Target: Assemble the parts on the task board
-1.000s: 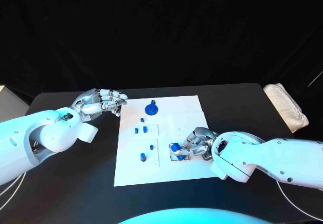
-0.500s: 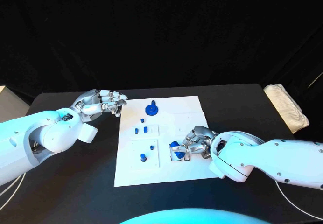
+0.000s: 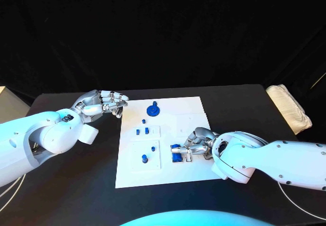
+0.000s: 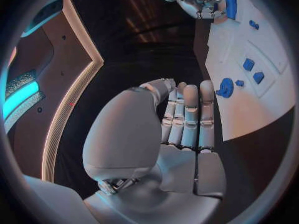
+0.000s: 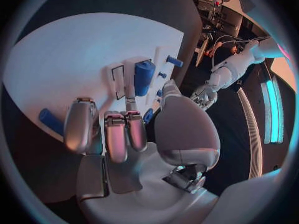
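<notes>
No brand, label or writing is legible anywhere on the task board (image 3: 193,104) or the parts, so you have nothing to read off. Your right hand (image 3: 197,143) sits over the board's lower right area, fingers curled down beside a blue block (image 3: 177,154) that stands at a dark rectangular slot; in the right wrist view the same block (image 5: 143,76) is elongated, its long axis running along the slot and away from the fingertips (image 5: 129,130), just beyond them. Whether those fingers actually pinch the block or merely rest near it, you cannot tell from these views. Your left hand (image 3: 101,104) hovers off the board's upper left corner over the black table (image 3: 81,188), fingers stretched out nearly straight with nothing in them. On the board, a round blue disc (image 3: 153,110) lies near the top edge, two small blue pieces (image 3: 142,130) sit just below it at mid-board, and a blue peg (image 3: 144,158) lies lower left, well apart from either hand. A folded white cloth (image 3: 289,109) rests at the table's right edge.
</notes>
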Robot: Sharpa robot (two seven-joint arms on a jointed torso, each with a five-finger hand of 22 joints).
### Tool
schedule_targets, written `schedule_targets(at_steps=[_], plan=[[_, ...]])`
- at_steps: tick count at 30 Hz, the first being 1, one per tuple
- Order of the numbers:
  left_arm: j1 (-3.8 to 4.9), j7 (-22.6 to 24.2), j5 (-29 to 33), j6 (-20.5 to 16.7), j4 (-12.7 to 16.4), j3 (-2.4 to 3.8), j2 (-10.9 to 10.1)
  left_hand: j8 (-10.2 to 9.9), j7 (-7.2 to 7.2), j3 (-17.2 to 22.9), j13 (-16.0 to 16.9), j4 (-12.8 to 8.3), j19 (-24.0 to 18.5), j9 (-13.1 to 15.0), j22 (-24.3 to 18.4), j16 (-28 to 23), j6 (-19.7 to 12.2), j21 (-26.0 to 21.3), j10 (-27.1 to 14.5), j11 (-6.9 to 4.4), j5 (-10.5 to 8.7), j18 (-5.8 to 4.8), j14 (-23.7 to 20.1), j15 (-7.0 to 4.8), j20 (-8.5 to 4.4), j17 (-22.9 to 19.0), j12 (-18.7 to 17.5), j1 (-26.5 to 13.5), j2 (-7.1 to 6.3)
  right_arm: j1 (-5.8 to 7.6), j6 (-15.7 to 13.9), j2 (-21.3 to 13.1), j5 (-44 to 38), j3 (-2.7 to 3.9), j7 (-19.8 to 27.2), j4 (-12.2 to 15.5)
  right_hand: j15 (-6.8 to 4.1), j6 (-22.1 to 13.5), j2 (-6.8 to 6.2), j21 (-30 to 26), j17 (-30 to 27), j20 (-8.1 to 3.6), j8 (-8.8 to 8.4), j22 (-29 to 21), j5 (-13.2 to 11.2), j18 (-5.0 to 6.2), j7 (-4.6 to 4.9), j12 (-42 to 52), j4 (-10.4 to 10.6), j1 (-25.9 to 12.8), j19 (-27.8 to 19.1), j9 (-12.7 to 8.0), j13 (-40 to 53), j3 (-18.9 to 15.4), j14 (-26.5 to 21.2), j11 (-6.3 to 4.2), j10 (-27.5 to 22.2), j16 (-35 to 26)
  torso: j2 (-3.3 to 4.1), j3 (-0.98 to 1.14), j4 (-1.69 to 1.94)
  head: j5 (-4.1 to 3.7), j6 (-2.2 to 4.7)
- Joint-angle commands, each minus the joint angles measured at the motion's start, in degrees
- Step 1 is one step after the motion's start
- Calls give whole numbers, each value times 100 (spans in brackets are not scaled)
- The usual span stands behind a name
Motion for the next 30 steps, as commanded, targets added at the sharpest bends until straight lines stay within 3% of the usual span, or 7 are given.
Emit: schedule_targets(at_steps=[1,5,8,14,18,30], plan=[[2,16,7,94,16,3,3,0,1,33,-6,-15,13,4,8,-23,-27,15,-54,-3,34,37,5,1,-7,5,20,6,44,-10,150,-13,-216,-2,11,15,-8,-46,92,-33,1508,5,43,206,5,-73,10,-30,-13,134,-23,-9,1139,-7,587,-11,308,25,1,1,1,-1,-1],[2,12,7,92,15,3,2,0,1,33,-6,-15,13,4,8,-23,-27,15,-54,-3,34,37,5,1,-7,5,20,6,44,-12,92,-46,-234,-1,202,45,-11,-51,224,-17,1508,4,78,233,-27,-78,4,-14,-39,528,-8,-11,1162,22,587,-15,325,25,2,4,1,3,-1],[2,10,7,92,14,3,0,0,1,33,-6,-15,13,4,8,-23,-27,15,-54,-3,34,37,5,1,-7,5,20,6,44,-13,48,-89,-287,-1,474,91,-23,-15,297,8,1508,-8,141,268,-34,-84,-17,25,-79,1035,9,-4,1204,72,587,-33,356,25,3,8,0,9,-7],[2,2,7,91,2,3,-1,-5,6,44,-8,-21,11,5,12,-26,-37,19,-60,0,34,36,4,4,-6,9,24,3,52,-18,103,-179,-605,0,866,171,-80,144,14,59,1508,-53,286,332,-16,-97,-90,110,-75,1691,32,6,1279,472,587,-99,423,25,0,4,-2,16,-20],[2,-4,7,94,-6,3,1,-5,6,44,-8,-21,11,5,12,-26,-37,19,-60,0,34,36,4,4,-6,9,24,3,52,-22,233,-219,-728,0,940,179,-107,254,-98,95,1508,-73,388,365,-17,-105,-135,144,-55,1808,45,29,1308,578,587,-135,446,25,1,3,-6,10,-21],[1,-12,6,98,-19,1,7,-5,6,44,-8,-21,11,5,12,-26,-37,19,-60,0,34,36,4,4,-6,9,24,3,52,-57,412,-235,-888,0,922,147,-140,337,-107,136,1508,-99,487,398,-16,-113,-187,208,-47,1857,62,61,1358,662,587,-178,486,25,5,1,6,-3,-36]])
